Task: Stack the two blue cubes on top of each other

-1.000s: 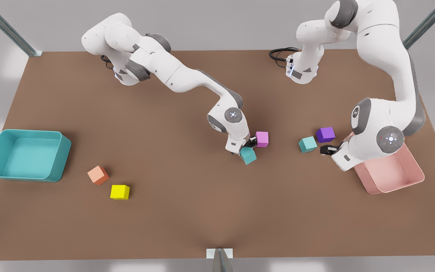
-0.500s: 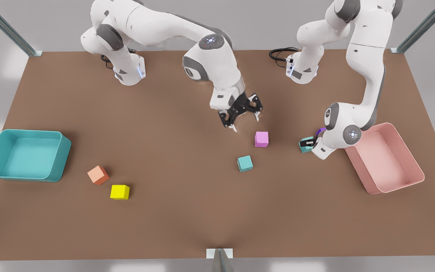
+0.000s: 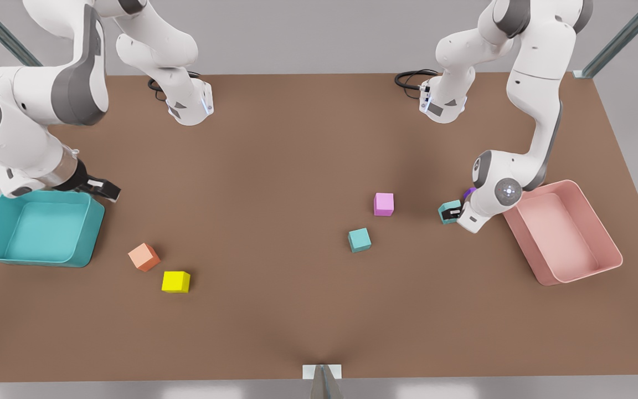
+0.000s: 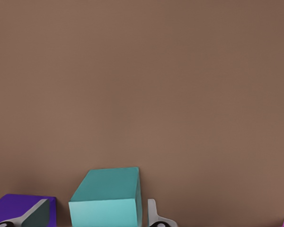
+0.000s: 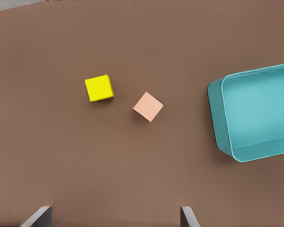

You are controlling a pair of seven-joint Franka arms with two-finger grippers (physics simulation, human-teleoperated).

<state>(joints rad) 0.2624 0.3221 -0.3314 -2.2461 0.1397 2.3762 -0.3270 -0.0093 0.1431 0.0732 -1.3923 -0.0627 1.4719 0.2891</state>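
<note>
Left gripper [image 3: 452, 213] straddles cube [image 3: 448, 211].

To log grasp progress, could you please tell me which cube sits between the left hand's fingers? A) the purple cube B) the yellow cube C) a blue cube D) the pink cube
C: in the left wrist view the blue cube sits between the left hand's fingers, the purple cube beside it.

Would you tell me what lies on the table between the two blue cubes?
Nothing: in the front view, only bare brown table separates the free blue cube from the blue cube at the left gripper. The pink cube sits off that line.
</note>
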